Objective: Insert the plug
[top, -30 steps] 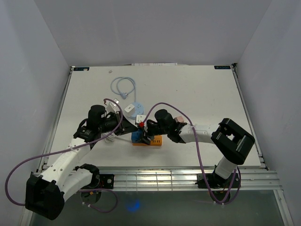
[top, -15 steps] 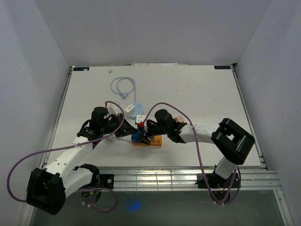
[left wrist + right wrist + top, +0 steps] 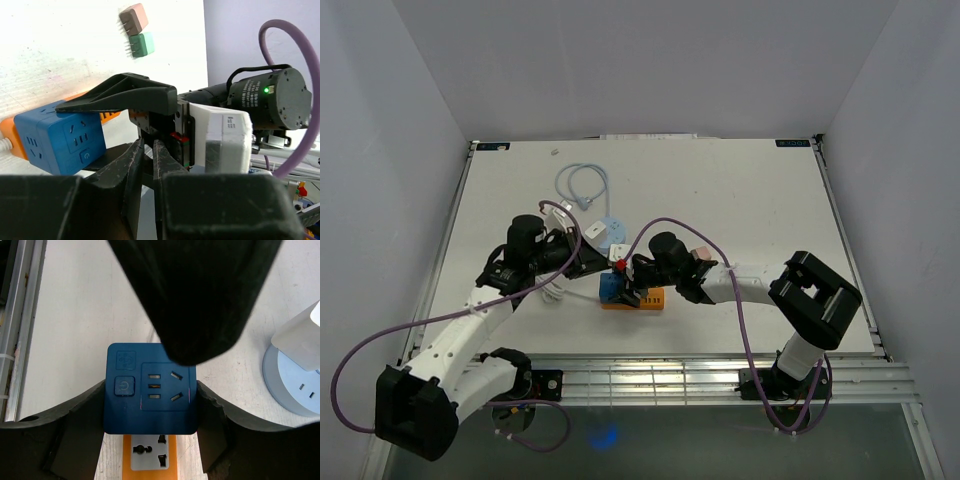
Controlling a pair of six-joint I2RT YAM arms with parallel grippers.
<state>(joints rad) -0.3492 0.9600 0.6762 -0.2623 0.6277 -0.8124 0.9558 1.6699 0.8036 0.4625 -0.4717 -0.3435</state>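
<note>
A blue cube socket adapter (image 3: 614, 289) sits on the left end of an orange power strip (image 3: 650, 298). My right gripper (image 3: 623, 288) is shut on the cube, one finger on each side; the right wrist view shows the cube (image 3: 150, 390) between my pads, over the strip (image 3: 152, 452). My left gripper (image 3: 603, 263) is shut and empty, its tips just above and behind the cube. In the left wrist view its tips (image 3: 148, 145) are nearly together beside the cube (image 3: 60, 137). A dark blurred finger (image 3: 195, 290) hangs over the cube's far edge.
A round pale-blue socket base (image 3: 610, 225) with a white adapter (image 3: 597, 230) stands just behind the cube. A light-blue cable loop (image 3: 582, 185) lies further back. Pink (image 3: 134, 19) and green (image 3: 141, 44) plugs lie on the table beyond the strip. A white cord (image 3: 555, 290) leaves the strip's left end.
My left arm has swung back and up a little, and its shut tips have moved from over the cube's back edge to just behind its top. The right arm and cube have not moved.
</note>
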